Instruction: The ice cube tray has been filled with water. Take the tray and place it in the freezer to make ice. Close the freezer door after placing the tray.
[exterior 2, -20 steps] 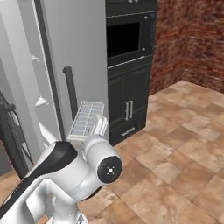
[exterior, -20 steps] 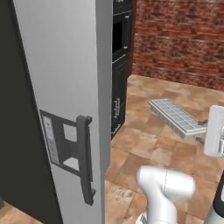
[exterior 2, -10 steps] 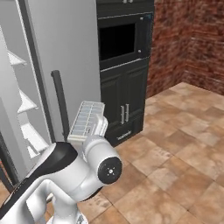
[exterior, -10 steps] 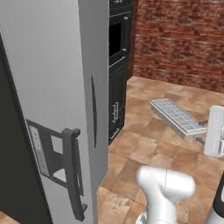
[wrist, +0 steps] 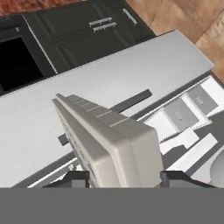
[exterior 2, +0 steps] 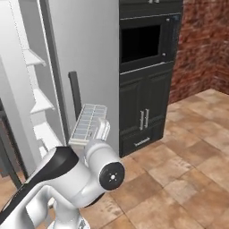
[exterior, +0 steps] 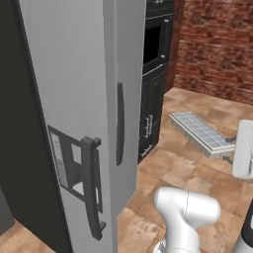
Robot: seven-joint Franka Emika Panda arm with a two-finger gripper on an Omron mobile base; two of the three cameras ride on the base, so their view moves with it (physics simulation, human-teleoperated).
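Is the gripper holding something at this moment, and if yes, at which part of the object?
Yes. The gripper holds the ice cube tray by one short end, a finger on each side; the rest projects forward.

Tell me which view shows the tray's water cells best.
Left base view: the ice cube tray shows its whole grid of cells from above. Right base view shows the grid foreshortened above the arm. Hand view shows the tray's end and side between the claw fingers.
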